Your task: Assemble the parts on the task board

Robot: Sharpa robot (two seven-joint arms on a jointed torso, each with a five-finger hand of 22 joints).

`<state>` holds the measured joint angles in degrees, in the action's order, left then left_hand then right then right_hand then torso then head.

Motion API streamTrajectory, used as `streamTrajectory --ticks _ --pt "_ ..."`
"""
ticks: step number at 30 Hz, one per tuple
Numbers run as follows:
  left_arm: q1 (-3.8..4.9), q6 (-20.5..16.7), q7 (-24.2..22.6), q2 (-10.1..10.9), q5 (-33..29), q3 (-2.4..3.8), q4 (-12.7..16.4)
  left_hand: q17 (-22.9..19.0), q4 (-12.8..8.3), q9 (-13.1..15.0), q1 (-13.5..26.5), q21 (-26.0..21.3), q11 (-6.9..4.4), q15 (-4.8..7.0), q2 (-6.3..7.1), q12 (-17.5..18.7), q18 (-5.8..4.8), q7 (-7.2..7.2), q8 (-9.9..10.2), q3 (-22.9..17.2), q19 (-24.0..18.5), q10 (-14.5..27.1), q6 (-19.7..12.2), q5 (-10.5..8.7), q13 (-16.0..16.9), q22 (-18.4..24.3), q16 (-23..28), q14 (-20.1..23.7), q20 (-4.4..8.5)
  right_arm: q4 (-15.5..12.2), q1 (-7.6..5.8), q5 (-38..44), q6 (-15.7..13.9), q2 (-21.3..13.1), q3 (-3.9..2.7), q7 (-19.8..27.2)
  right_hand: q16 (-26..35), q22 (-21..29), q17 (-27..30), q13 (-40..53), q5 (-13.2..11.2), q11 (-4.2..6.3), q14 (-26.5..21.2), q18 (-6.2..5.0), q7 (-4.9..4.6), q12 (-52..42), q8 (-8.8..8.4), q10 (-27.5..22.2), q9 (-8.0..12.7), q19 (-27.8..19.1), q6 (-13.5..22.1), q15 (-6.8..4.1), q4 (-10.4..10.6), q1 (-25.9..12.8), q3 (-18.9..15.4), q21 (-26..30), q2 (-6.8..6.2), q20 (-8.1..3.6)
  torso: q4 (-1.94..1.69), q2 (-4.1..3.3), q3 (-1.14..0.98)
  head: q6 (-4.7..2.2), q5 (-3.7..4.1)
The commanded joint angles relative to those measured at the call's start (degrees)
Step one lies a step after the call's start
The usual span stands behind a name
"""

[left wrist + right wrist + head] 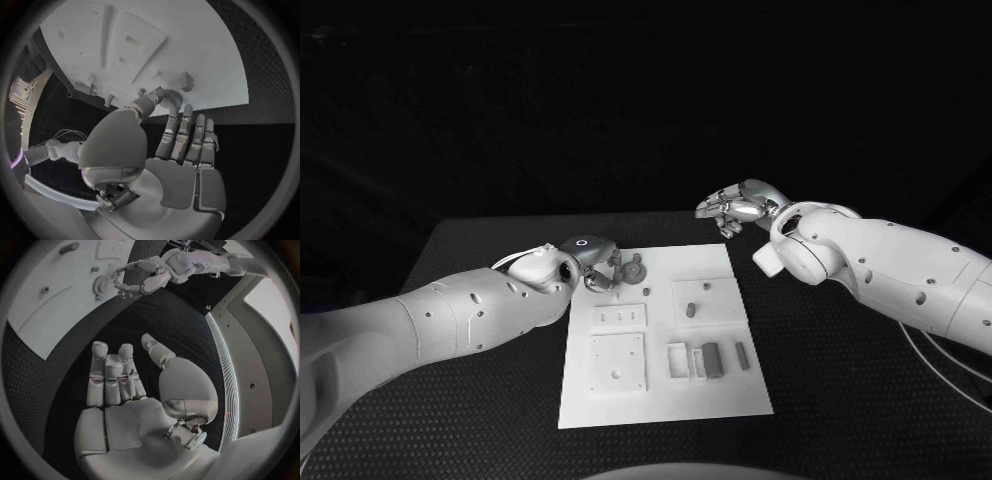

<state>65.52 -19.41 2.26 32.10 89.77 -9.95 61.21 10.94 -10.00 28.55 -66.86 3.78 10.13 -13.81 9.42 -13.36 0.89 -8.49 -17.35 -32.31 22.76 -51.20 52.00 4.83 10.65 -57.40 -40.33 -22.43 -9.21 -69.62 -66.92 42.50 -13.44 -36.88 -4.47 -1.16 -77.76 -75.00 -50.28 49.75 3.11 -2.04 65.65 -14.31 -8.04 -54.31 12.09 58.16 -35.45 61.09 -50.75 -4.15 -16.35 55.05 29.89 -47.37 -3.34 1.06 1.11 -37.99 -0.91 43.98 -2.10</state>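
The white task board (664, 395) lies in the middle of the black table. My left hand (596, 268) is down at its far left corner, fingers stretched out and nothing held (184, 145). Its thumb tip reaches to the board's edge beside a small gear-like part (635, 268) (100, 287); whether it touches it I cannot tell. My right hand (737, 208) hangs raised beyond the board's far right corner, fingers loosely side by side, thumb apart, palm empty (119, 390). Grey pieces (713, 358) lie in slots at the board's near right, and small pegs (692, 310) stand further back.
The board carries a square raised plate (617, 362) at its near left and a smaller plate (620, 317) behind it. Black table surface (473, 245) surrounds the board on all sides. My right forearm (877, 265) hangs over the table to the board's right.
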Motion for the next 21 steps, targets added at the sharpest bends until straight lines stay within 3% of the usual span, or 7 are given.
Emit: streamTrajectory --ticks 1,3,9,14,21 --pt "0.24 -0.8 -0.4 0.6 -0.3 0.35 1.2 -0.1 0.0 -0.1 0.3 0.1 0.05 -0.09 0.53 -0.3 -0.89 -0.06 0.0 -0.5 0.3 -0.3 0.5 0.3 -0.1 0.1 0.2 -0.3 -0.06 0.0 0.0 0.0 0.9 0.0 -0.03 0.3 -0.1 -0.7 0.1 -0.1 -0.2 0.17 -0.2 -0.69 -0.3 -0.2 -0.3 0.1 0.1 0.2 0.0 -0.2 0.0 -0.6 -0.2 0.3 0.11 -0.04 -0.02 -0.01 0.02 -0.14 -0.04" --pt "0.41 -0.8 -0.2 1.2 -0.7 0.67 2.2 -0.1 0.0 -0.1 0.3 0.1 0.05 -0.09 0.6 -0.3 -0.89 -0.06 0.0 -0.5 0.3 -0.2 0.5 0.3 -0.1 0.1 0.2 -0.3 -0.07 0.1 0.0 0.0 0.9 0.0 -0.02 0.2 -0.1 -0.7 0.1 -0.1 -0.2 0.17 -0.2 -0.69 -0.3 -0.2 -0.31 0.1 0.1 0.2 0.0 -0.2 0.0 -0.6 -0.2 0.3 0.1 -0.04 -0.02 0.01 0.03 -0.18 -0.05" --pt "0.88 -1.0 0.2 3.5 -2.0 2.6 6.6 -0.1 0.1 -0.1 0.4 0.1 0.08 -0.11 0.66 -0.3 -0.89 -0.09 0.0 -0.6 0.3 -0.3 0.6 0.31 -0.1 0.1 0.3 -0.3 -0.11 0.8 0.0 -0.2 1.1 0.6 0.02 0.0 -0.1 -0.7 0.1 -0.1 -0.2 0.17 -0.2 -0.69 -0.3 -0.2 -0.31 0.0 0.1 0.2 0.0 -0.2 0.0 -0.6 -0.2 0.3 0.09 -0.04 -0.03 0.02 0.07 -0.34 -0.03" --pt "1.9 -1.0 0.4 6.2 -4.6 3.71 11.9 -0.1 0.2 -0.1 0.5 0.1 0.13 -0.18 0.8 -0.4 -0.89 -0.13 0.0 -0.7 0.4 -0.3 0.7 0.31 -0.1 0.1 0.3 -0.4 -0.15 1.3 0.1 -0.6 1.5 1.2 0.34 -0.5 -0.1 -0.7 0.1 -0.1 -0.2 0.17 -0.2 -0.69 -0.3 -0.2 -0.32 0.0 0.1 0.2 0.0 -0.19 0.0 -0.7 -0.3 0.3 0.07 -0.04 -0.11 0.12 0.05 -0.82 -0.08" --pt "3.2 -1.4 1.0 9.2 -7.4 4.33 18.3 -0.1 0.4 -0.2 0.6 0.1 0.2 -0.28 0.91 -0.5 -0.89 -0.17 -0.1 -0.8 0.4 -0.4 0.8 0.29 -0.2 0.1 0.2 -0.5 -0.23 0.3 0.48 -2.2 -0.1 1.7 1.39 -0.9 -0.1 -0.7 0.1 -0.2 -0.2 0.16 -0.2 -0.69 -0.31 -0.2 -0.34 0.0 0.1 0.1 0.0 -0.18 0.0 -0.7 -0.2 0.3 -0.01 -0.02 -0.03 0.38 0.06 -1.47 -0.12"
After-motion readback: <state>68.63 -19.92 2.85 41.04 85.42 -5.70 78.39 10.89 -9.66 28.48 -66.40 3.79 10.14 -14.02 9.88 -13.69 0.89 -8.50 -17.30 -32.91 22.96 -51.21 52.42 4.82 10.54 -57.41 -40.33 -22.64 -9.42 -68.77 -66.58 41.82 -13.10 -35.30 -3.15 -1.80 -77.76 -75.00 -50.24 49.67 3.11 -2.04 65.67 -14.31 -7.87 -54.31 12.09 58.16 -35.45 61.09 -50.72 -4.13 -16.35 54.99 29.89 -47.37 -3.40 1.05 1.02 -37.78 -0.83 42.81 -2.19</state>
